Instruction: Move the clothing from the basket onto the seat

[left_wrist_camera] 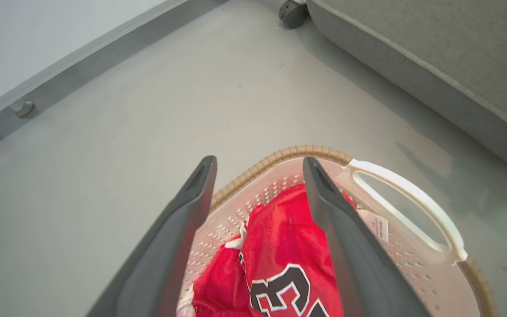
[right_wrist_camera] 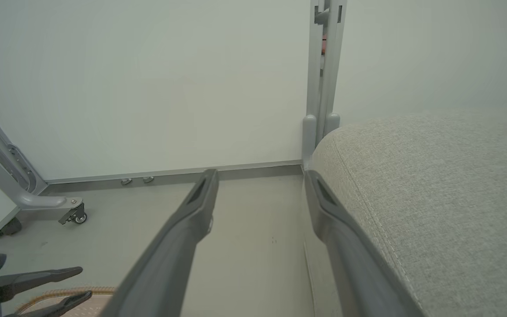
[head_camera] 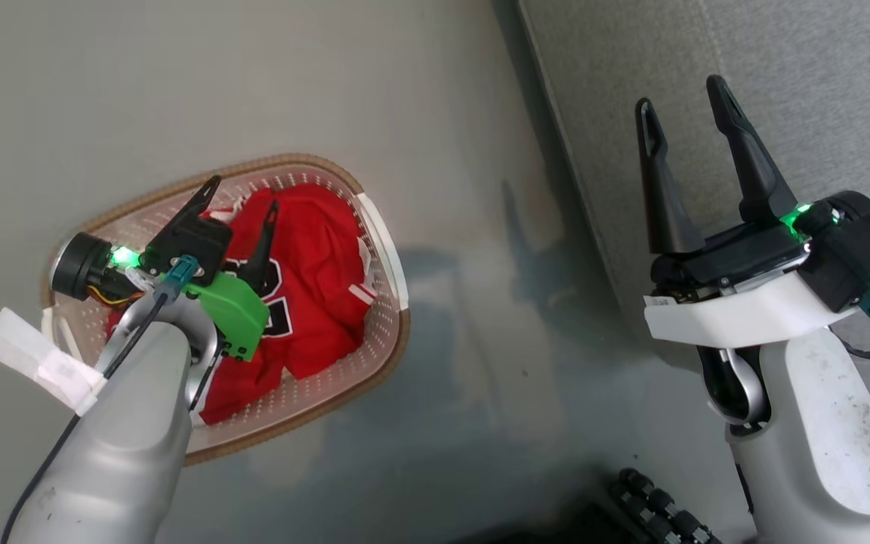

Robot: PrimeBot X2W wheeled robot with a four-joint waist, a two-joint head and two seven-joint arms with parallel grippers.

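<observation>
The cream perforated basket (head_camera: 386,249) with a brown rim (left_wrist_camera: 297,152) stands on the grey floor. Red clothing (head_camera: 322,257) lies crumpled inside it, and a black number (left_wrist_camera: 286,286) with a white outline shows on the jersey. I cannot tell the shorts apart from the rest. My left gripper (head_camera: 242,196) hangs open just above the clothing (left_wrist_camera: 280,237), one finger over the jersey and the other over the basket's edge, holding nothing. My right gripper (head_camera: 678,94) is open and empty over the edge of the grey fabric seat (head_camera: 797,83), far from the basket.
The seat's (right_wrist_camera: 434,189) side face runs down to the floor right of the basket. A white basket handle (left_wrist_camera: 412,198) faces the seat (left_wrist_camera: 434,53). A caster (left_wrist_camera: 293,11), a wheeled metal frame (right_wrist_camera: 38,202) and the wall baseboard (right_wrist_camera: 170,176) lie beyond. A black ribbed part (head_camera: 661,506) shows near my base.
</observation>
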